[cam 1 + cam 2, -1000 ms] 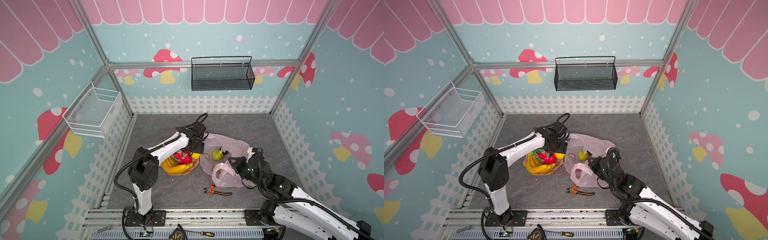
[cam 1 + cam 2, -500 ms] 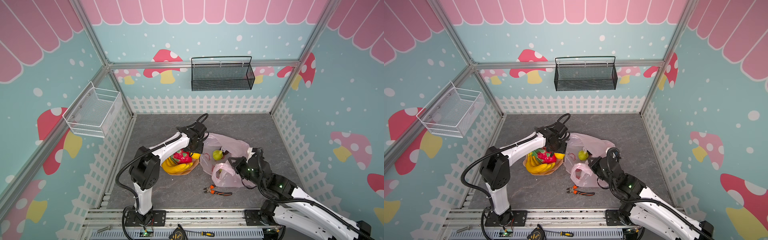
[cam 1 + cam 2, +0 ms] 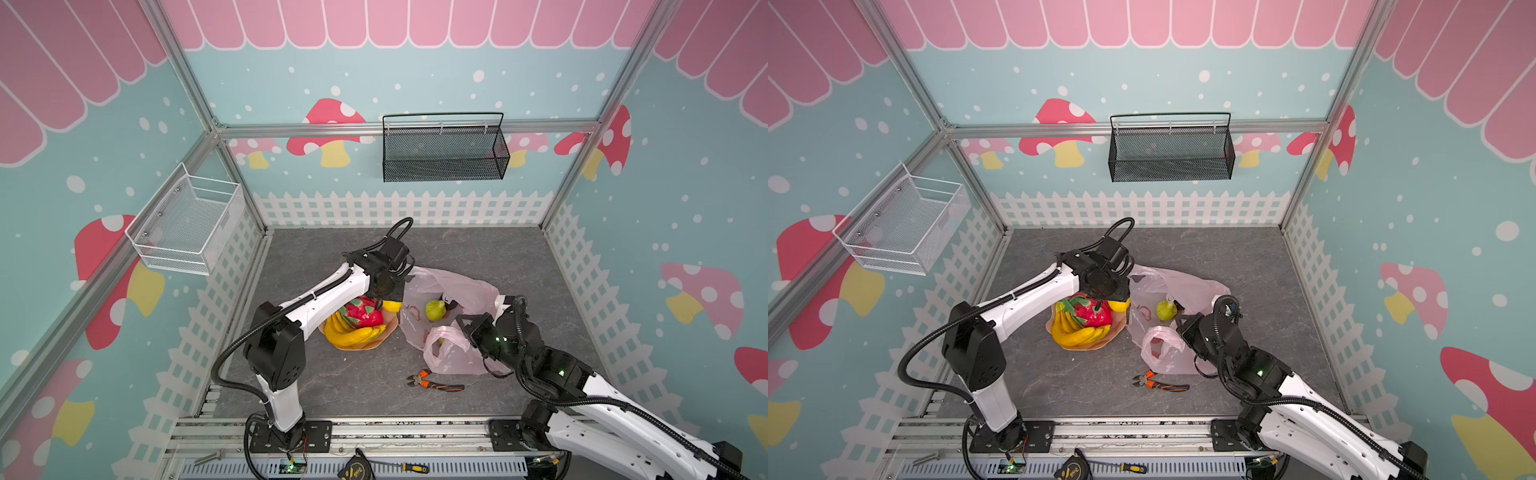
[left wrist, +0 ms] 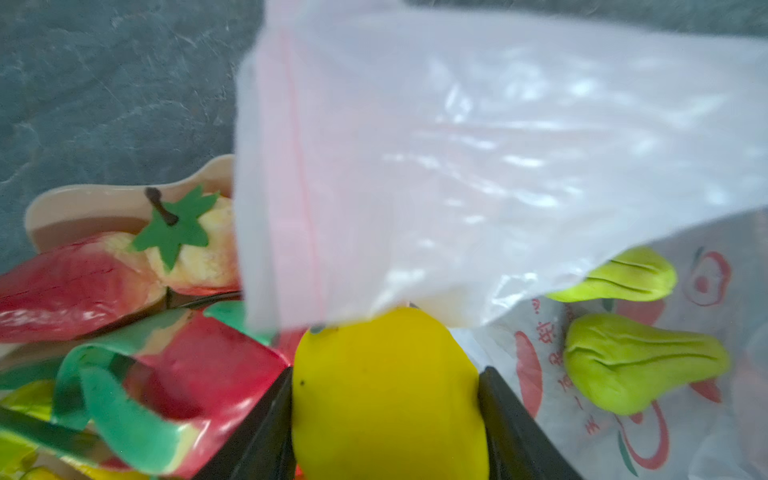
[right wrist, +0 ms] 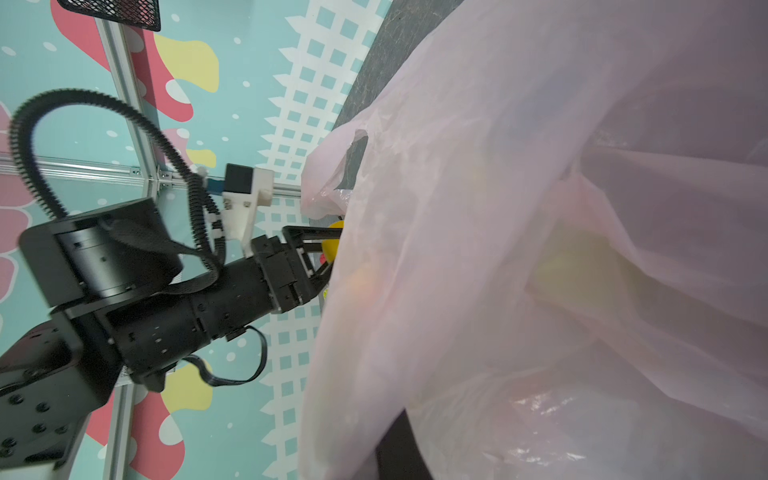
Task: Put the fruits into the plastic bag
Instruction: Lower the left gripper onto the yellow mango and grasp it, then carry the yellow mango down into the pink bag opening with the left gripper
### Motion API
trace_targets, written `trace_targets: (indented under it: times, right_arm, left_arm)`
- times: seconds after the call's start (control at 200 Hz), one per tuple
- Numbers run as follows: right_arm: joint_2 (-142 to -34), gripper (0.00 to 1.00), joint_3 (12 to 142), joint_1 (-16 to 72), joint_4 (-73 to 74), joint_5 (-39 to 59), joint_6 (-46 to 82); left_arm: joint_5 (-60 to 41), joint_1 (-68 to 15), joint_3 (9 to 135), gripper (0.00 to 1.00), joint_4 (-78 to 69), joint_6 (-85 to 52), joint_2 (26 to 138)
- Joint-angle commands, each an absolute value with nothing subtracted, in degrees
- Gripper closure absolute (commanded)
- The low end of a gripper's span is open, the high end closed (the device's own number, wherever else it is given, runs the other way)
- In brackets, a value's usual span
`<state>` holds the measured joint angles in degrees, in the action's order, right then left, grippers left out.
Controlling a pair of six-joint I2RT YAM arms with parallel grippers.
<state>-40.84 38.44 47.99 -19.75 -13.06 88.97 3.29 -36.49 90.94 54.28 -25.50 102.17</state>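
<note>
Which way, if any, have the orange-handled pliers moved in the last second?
No, they have not moved. In a top view the pliers lie at the same spot on the grey floor, just as far from the front rail.

The plastic bag [image 4: 457, 145] is thin, crinkly, translucent film with a soft sheen, the lemon [image 4: 386, 395] smooth and glossy, the green fruits [image 4: 640, 365] ridged and duller, the plate [image 4: 83, 208] smooth matt plastic, the floor [image 3: 478, 249] matt and stone-like, the far basket [image 3: 444, 158] black metal mesh.
</note>
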Motion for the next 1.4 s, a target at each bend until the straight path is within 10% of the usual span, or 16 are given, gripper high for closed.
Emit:
trace_targets:
  times: [0.0,0.54,1.396]
  right_arm:
    - [-40.7,1.0,40.2,47.9,-20.3,-14.0,89.4]
    - [-40.7,1.0,40.3,47.8,-20.3,-14.0,89.2]
    - [-41.6,1.0,40.4,47.9,-20.4,-13.5,89.4]
  left_arm:
    - [1.7,-36.3,93.0,0.47,55.3,-26.3,97.8]
    - [-19.0,-36.0,84.2,0.5,43.2,-40.5,91.5]
    - [-23.0,-42.6,76.0,0.53,24.0,-53.2,98.9]
